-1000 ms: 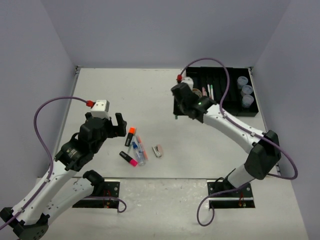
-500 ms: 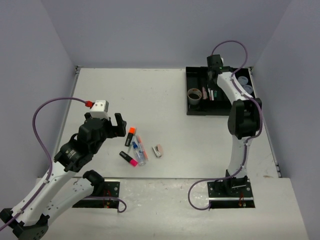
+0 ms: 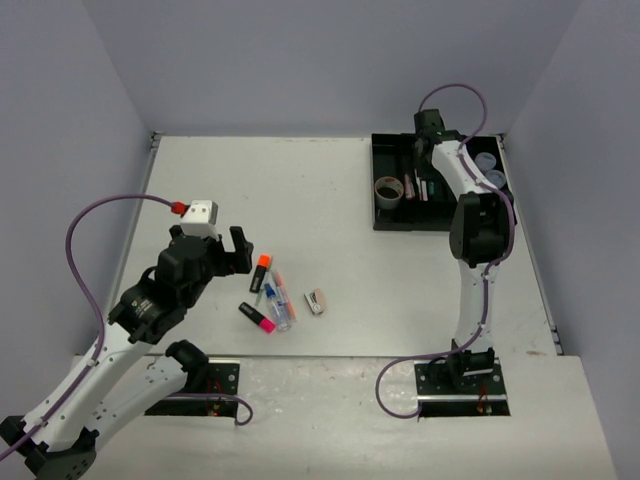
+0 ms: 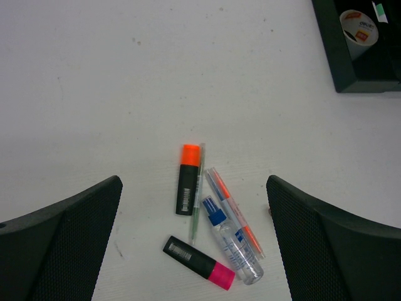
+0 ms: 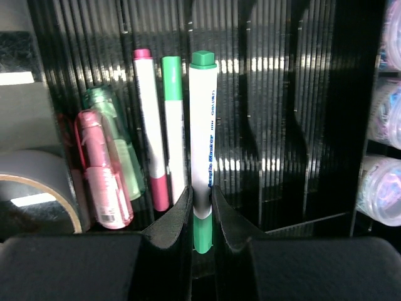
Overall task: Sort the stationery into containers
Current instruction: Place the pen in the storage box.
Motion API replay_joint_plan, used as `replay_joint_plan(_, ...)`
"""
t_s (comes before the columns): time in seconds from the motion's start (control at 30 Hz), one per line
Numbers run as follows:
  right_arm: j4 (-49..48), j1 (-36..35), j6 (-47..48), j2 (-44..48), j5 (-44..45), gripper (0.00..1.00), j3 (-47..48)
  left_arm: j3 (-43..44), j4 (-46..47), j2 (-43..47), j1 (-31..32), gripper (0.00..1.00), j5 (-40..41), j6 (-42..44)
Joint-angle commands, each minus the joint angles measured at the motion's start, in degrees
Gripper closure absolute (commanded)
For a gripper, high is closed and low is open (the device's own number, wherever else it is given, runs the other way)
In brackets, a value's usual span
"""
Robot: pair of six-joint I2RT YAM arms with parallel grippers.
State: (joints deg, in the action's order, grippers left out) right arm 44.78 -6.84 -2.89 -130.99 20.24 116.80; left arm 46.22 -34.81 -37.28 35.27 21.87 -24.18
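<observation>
My right fingers (image 5: pixel 178 216) are clamped low on the green-capped marker (image 5: pixel 202 125), above the tray (image 5: pixel 282 94). My left fingers (image 4: pixel 69 232) stand wide apart over the desk (image 4: pixel 125 75) pile. I judge the marker light, stiff and slick, so mid-barrel would pivot less. On the desk: two highlighters (image 4: pixel 188 180), two thin pens (image 4: pixel 198 194), one clear tube (image 4: pixel 233 244). In the tray: three tubs (image 5: pixel 383 113), one tape roll (image 5: pixel 31 182).

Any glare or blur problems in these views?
Right wrist: bright glare streaks on the ribbed tray, marker sharp. Left wrist: even light, orange highlighter sharp, near fingers dark and soft. Top external: only soft shadows on the table, no glare.
</observation>
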Motion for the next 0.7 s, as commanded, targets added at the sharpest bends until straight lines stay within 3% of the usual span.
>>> replay_joint_plan(0.0,-0.7,-0.2,-0.5,-0.1,-2.6,0.97,0.9,-0.2,1.9,0.0,0.2,0.00,0.6,1.7)
replay_joint_plan(0.47,-3.6,-0.4,-1.7,-0.7,-4.7,0.91,-0.7,-0.2,2.0,0.1,0.2,0.00,0.3,1.8)
replay_joint_plan(0.67,-3.4,-0.5,-1.9,-1.3,-4.2,0.73,-0.9,-0.2,2.0,0.1,0.2,0.00,0.0,1.8)
